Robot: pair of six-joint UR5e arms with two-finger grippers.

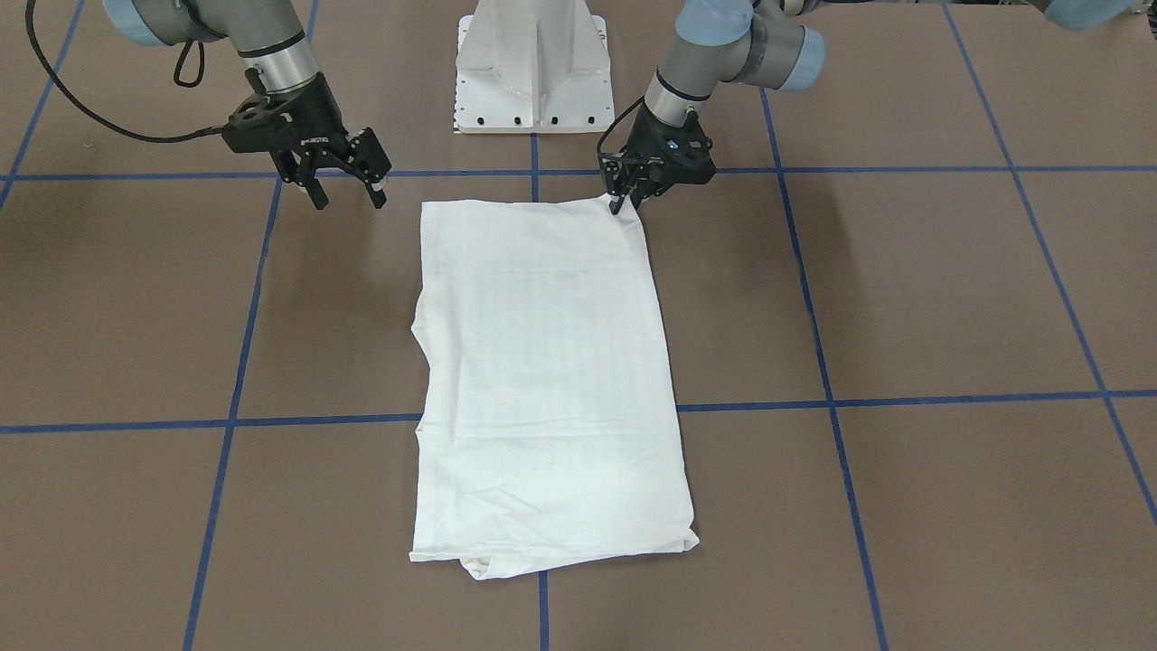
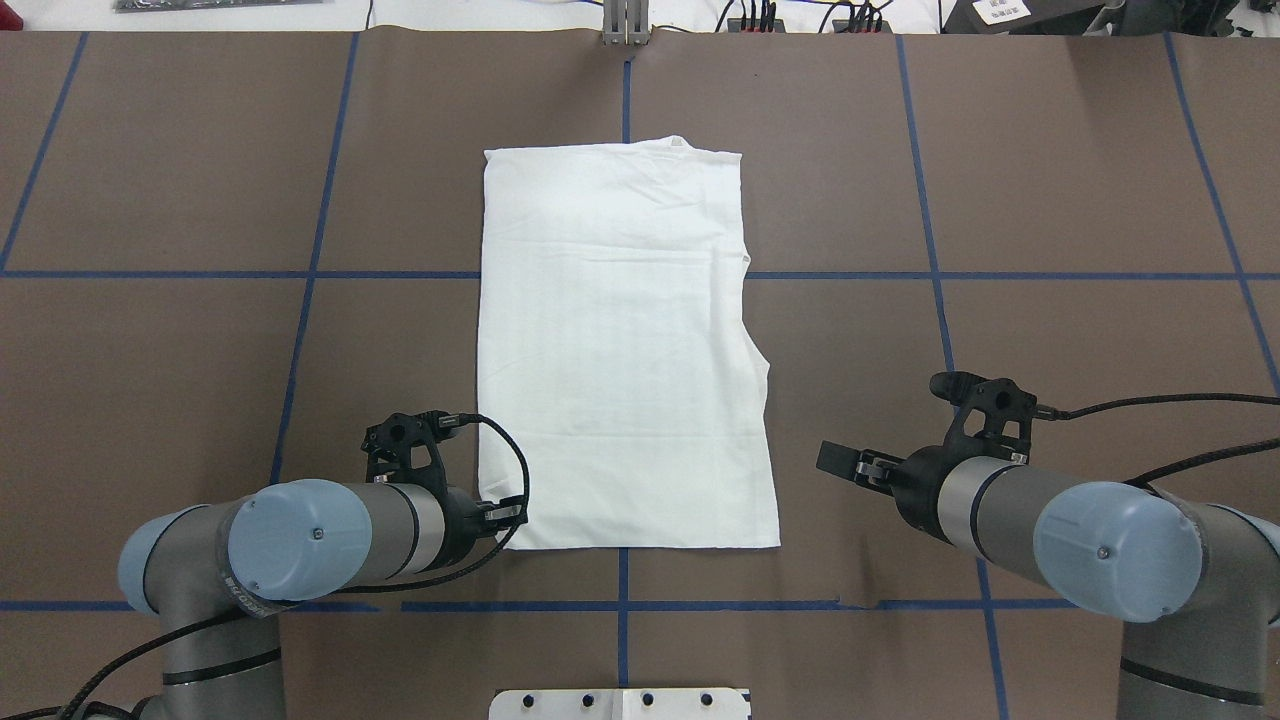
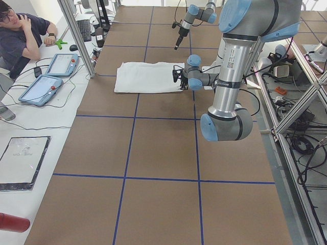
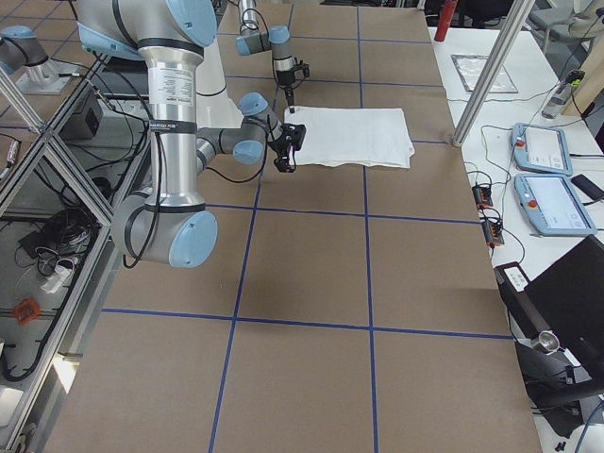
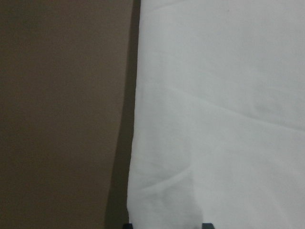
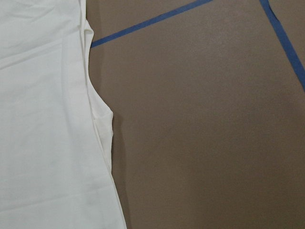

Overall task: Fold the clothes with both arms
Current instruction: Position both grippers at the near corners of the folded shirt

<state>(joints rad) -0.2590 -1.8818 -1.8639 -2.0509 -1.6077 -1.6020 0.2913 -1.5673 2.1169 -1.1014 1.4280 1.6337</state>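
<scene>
The white T-shirt (image 1: 551, 362) lies flat on the brown table, folded into a long rectangle with its collar end away from me (image 2: 620, 350). No printed text shows. My left gripper (image 1: 621, 201) is at the shirt's near left corner (image 2: 505, 515), low on the table, its fingers closing on the cloth. The left wrist view shows the cloth (image 5: 214, 119) close up, lying flat at the fingertips. My right gripper (image 1: 351, 201) is open and empty, above the table to the right of the shirt's near right corner (image 2: 832, 460). The right wrist view shows the shirt's right edge (image 6: 43, 119).
The white pedestal base (image 1: 533, 72) stands just behind the shirt's near edge. Blue tape lines (image 2: 300, 274) grid the brown table. An operator (image 3: 20, 35) sits at a side bench with tablets (image 3: 51, 76) beyond the far end.
</scene>
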